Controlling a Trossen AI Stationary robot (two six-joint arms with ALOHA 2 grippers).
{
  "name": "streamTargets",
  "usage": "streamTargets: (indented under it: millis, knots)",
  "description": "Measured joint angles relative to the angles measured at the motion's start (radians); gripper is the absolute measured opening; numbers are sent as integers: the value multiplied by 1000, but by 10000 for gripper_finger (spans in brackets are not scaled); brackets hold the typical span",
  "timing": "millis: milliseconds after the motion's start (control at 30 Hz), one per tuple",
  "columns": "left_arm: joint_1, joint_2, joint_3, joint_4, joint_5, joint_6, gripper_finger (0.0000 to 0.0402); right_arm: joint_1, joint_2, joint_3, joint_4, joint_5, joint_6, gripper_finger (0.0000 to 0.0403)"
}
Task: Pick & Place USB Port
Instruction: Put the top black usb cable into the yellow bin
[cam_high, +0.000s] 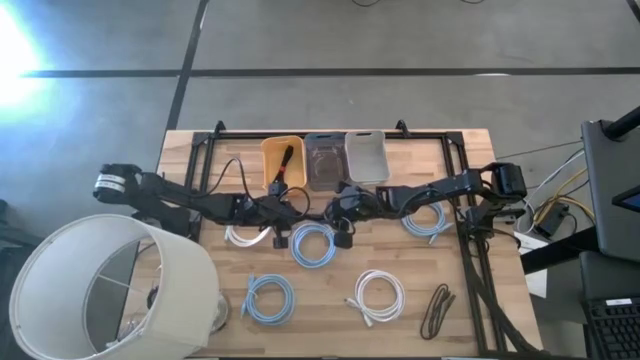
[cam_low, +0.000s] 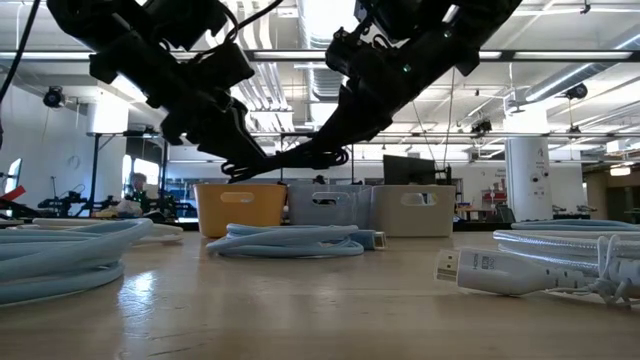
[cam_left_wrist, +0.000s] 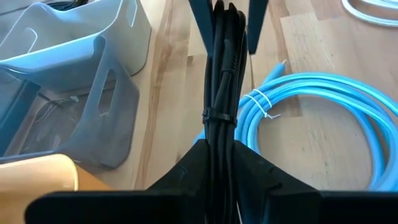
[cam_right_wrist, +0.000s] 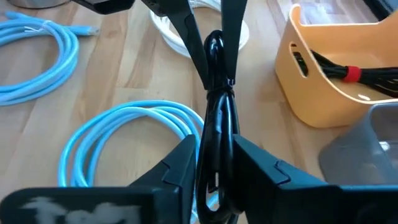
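The black cable (cam_left_wrist: 222, 93), a tied bundle, is held in the air between the two grippers, above the table (cam_high: 460, 300) and just in front of the bins. In the left wrist view the left gripper (cam_left_wrist: 219, 163) is seen clamped on one end of the bundle, its fingers tight against the strands just below the cable tie. In the right wrist view the right gripper (cam_right_wrist: 214, 167) is seen around the other end, the strands running between its fingers; the fingers are pressed to the cable (whether that grip is firm or easing cannot be told).

Judgement: a hand-over between arms is in hand, and it is done well only if one grip is fully firm before the other is let go. The bundle should be kept taut and level, so that no loop sags onto the blue cable (cam_high: 312, 243) coiled directly below.

The yellow bin (cam_high: 283, 164) already holds a black cable with a red band, so it is taken as the likely target (a guess only). The grey bin (cam_high: 324, 160) and the white bin (cam_high: 366, 157) stand just beside it; the bundle should be carried clear over the rim, then lowered.
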Motion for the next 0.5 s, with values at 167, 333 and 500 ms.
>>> streamTargets:
  millis: [167, 333, 500]
  knots:
    - [1, 0, 0, -3, 2, -21, 57, 1, -1, 0, -31, 68, 0, 138]
    - [1, 0, -2, -4, 5, -31, 58, 1, -18, -1, -75, 79, 0, 164]
    - [1, 0, -2, -3, -2, -46, 59, 1, -48, -2, -158, 80, 4, 177]
